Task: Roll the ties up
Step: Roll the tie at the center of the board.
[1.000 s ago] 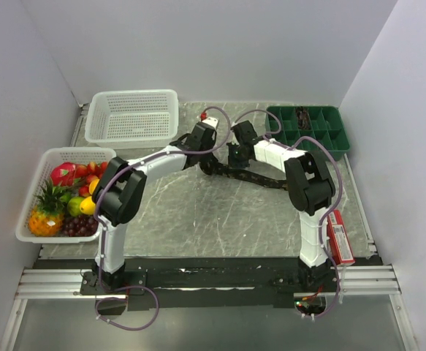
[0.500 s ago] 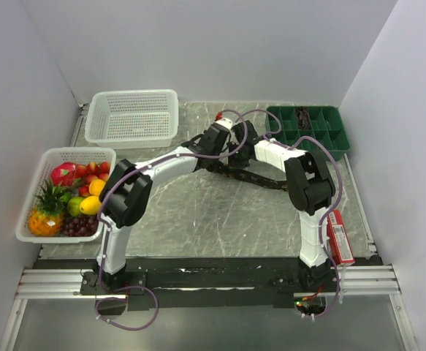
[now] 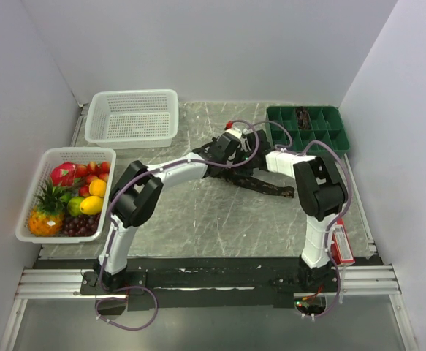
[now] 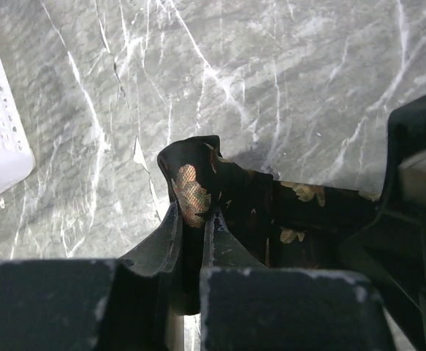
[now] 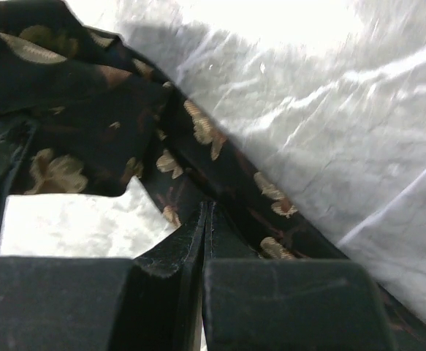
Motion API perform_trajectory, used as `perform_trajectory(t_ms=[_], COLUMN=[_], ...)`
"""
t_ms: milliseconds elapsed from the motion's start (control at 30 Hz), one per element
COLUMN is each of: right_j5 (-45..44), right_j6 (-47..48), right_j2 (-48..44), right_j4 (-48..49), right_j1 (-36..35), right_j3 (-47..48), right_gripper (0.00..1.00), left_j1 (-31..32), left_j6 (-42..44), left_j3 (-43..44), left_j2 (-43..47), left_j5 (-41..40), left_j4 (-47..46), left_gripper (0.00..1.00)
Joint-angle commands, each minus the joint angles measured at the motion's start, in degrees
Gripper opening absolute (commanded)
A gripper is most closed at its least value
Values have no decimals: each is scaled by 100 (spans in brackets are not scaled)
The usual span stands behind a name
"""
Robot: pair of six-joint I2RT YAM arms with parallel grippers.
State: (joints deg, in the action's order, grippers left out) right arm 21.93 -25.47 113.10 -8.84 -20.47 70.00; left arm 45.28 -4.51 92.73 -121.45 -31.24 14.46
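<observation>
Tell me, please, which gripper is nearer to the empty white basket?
Left. The left gripper holds the tie to the right of the empty white basket; the right gripper holds the tie farther right, closer to the green tray.

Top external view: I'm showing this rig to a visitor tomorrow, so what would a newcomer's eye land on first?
Mid-table, the left arm and right arm bend toward each other, the jaws of both shut on one dark tie with tan motifs on the marbled table. The brightest colour is the fruit heaped in a white basket at the left edge. A green compartment tray sits at the back right.
</observation>
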Motion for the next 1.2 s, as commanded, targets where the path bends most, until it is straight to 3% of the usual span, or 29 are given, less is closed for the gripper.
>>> perform_trajectory(t_ms=[0,100,333,500,833,967,1033,1067,1167], right_j5=[908,1076,1059,805,865,927,970,979,1032], right_j6=[-1089,-1740,-2251,-2269,-2646,-2735,-2744,-2752,-2770], right_j2=[-289,-209,230,633,968,1039,1047,1039,1021], right_j4=[1427,2183,2641,2300,2887,3072,3116,3169,3239], right_j1=[122,113,113,-18,-27,-36,-27,-19,-27], right_j3=[-363,-671,-611,-146,-127,-153,-179,-205,-276], right_gripper=[0,0,0,0,0,0,0,0,0], left_j1=[43,43,43,51,122,122,131,122,78], left_j6=[109,100,117,82,73,-84,-172,-260,-470], left_j3=[184,211,105,26,-351,-571,-808,-1000,-1169], left_j2=[-10,-46,51,147,420,648,771,885,1061], left_j5=[-145,-154,-189,-128,266,785,1031,1146,1523], left_j4=[-92,-75,-145,-233,-444,-645,-803,-1022,-1182], left_gripper=[1,1,1,1,2,9,21,32,42])
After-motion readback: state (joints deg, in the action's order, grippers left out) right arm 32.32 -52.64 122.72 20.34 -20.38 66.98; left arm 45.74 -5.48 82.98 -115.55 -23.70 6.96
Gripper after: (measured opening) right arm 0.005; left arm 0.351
